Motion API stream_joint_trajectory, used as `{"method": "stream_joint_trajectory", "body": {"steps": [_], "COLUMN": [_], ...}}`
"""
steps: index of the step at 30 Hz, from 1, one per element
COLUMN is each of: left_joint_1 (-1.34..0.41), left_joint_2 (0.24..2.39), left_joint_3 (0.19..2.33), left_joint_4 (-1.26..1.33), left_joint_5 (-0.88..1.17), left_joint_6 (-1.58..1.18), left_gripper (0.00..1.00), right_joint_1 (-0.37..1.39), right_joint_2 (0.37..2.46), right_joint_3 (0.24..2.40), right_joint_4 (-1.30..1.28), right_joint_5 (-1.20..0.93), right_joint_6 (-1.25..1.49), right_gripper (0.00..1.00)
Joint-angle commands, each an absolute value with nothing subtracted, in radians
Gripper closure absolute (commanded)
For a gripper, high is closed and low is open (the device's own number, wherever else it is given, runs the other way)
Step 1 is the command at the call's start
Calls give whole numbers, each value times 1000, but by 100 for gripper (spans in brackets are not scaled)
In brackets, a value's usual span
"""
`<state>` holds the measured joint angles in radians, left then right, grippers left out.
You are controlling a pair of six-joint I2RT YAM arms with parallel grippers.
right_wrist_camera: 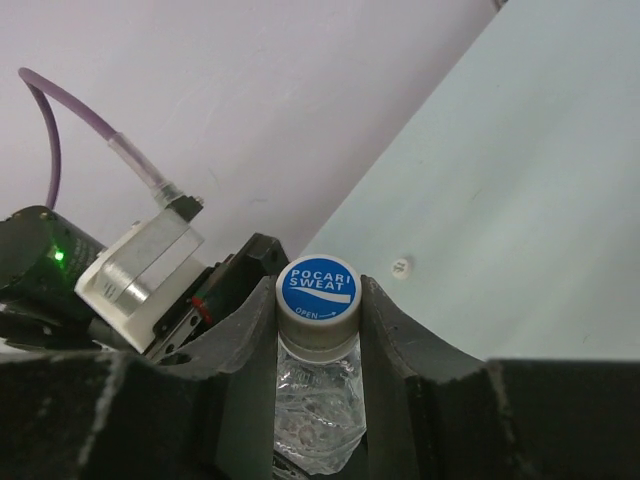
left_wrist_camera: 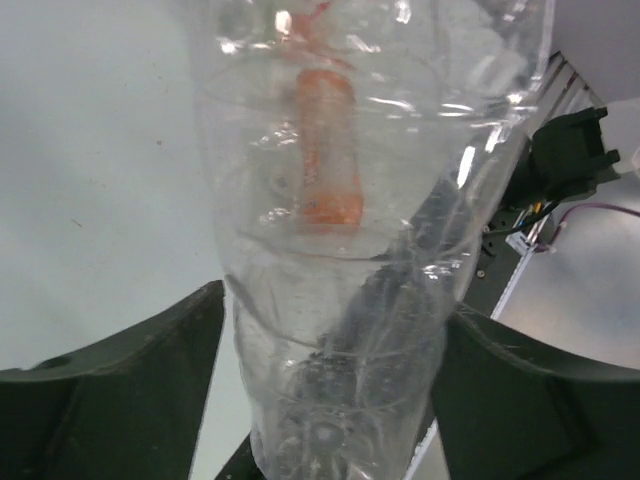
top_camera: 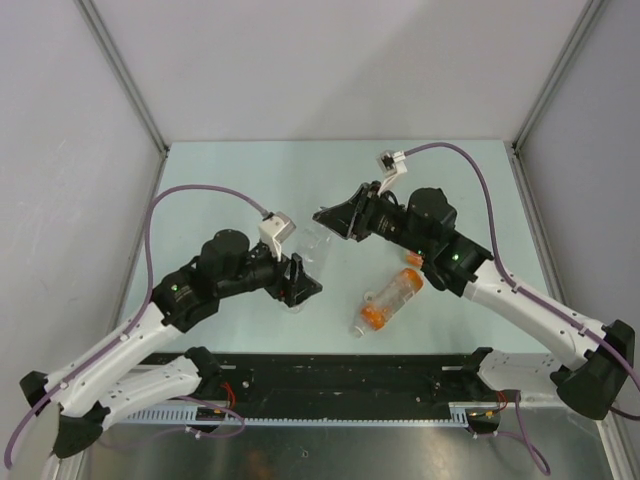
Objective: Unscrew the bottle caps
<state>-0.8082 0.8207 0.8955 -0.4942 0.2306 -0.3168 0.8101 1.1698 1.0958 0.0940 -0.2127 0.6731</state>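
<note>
One round blue-topped cap clenched in right fingers, left fingers flanking crinkled clear bottle, grip unclear

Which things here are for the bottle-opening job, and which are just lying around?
For the job:
- clear bottle
- its blue-topped Pocari Sweat cap, pinched in the right hand
- orange bottle, lying on the table

Just lying about:
- tiny white bit on the table, too small to name
</note>
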Motion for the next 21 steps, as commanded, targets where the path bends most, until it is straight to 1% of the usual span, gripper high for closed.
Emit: {"method": "stream_joint_trajectory", "body": {"steps": [1,2,3,4,5,7,8,10,11,13,14,21], "left_joint_1": [-831,-836,-839,-841,-845,-853,-857,-872,-881,-902,-914,-1030], "left_joint_2": [840,841,840,839,837,830,828,828,829,835,840,908], "left_joint_3": [934,936,938,939,941,938,939,940,942,951,958,1031], "left_joint_4": [-470,-470,-470,-471,-472,-474,-476,-483,-488,-504,-513,-576], "left_joint_5": [199,195,190,184,176,154,139,101,76,-7,-54,-351], "left_joint_6": [-315,-315,-313,-313,-313,-313,-313,-314,-316,-322,-326,-353], "left_gripper": [28,33,38,41,45,49,51,53,54,57,59,69], "right_joint_1": [823,823,824,824,824,823,823,824,824,823,823,825], "right_joint_2": [1148,1147,1146,1142,1137,1124,1117,1102,1093,1080,1077,1143], "right_joint_3": [1141,1140,1141,1140,1140,1141,1140,1140,1141,1141,1146,1241], "right_joint_4": [95,91,89,87,87,88,89,90,89,81,63,-83], "right_joint_5": [-168,-168,-171,-173,-172,-163,-157,-133,-116,-76,-52,32], "right_joint_6": [623,620,617,614,612,609,609,609,612,625,632,664], "right_gripper": [100,98,93,83,70,44,34,18,13,4,3,1]}}
